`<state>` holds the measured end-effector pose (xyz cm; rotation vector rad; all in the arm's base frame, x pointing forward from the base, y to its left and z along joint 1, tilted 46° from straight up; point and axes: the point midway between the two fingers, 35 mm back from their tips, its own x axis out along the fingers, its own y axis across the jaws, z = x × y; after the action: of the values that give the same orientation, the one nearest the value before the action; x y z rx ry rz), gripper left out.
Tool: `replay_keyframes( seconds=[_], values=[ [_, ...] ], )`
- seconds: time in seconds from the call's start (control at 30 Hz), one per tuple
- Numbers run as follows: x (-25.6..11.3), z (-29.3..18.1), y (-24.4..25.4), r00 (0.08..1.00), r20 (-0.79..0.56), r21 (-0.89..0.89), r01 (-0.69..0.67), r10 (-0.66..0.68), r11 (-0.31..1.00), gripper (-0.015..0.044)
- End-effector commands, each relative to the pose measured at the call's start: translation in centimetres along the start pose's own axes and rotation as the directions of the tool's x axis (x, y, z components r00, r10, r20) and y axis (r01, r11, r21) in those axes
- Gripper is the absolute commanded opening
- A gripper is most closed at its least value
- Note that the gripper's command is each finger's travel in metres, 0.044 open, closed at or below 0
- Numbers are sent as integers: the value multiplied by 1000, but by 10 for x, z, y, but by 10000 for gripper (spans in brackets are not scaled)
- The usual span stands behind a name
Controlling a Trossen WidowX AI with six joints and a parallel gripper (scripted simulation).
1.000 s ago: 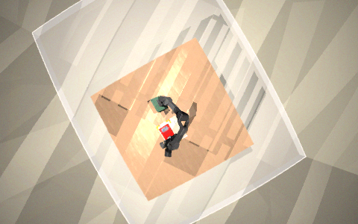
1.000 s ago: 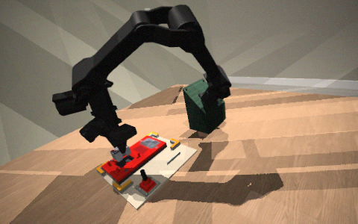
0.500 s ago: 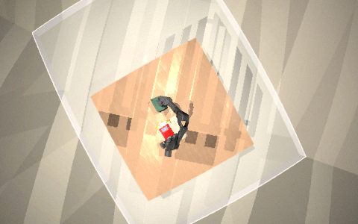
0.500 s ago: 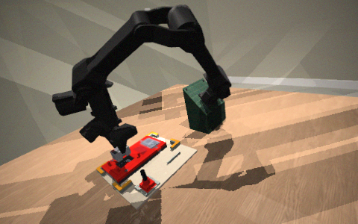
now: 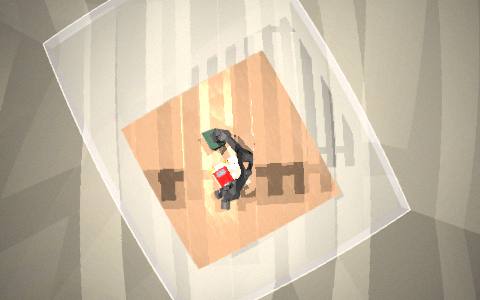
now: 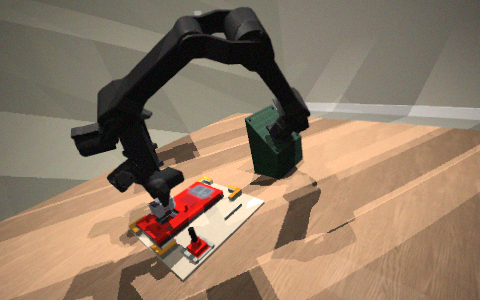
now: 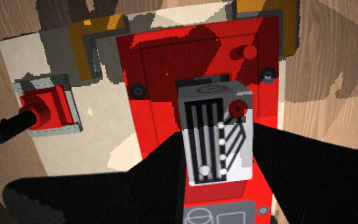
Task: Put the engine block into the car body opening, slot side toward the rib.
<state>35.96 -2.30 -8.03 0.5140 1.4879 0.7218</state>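
Note:
The grey engine block is between the fingers of my gripper, which is shut on it. Its striped top with a dark red round spot faces the wrist camera. The block is upright over the opening in the red car body. A dark strip of the opening shows beyond the block's far edge in the wrist view. How deep the block sits is hard to tell. The slot side and the rib are hidden by the block and fingers.
The car body lies on a cream board between yellow corner brackets. A red part with a black lever stands beside it. The arm's base is at the dark green block.

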Motion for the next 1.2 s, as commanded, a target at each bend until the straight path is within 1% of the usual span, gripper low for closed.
replay_keyframes(
  seconds=[0.0, 1.17],
  values=[
    [2, 0, 0, 1000, -1, 0, 0, 0, 1000, 158],
    [9, 0, 0, 1000, -1, 0, 0, 0, 1000, 158]
  ],
)
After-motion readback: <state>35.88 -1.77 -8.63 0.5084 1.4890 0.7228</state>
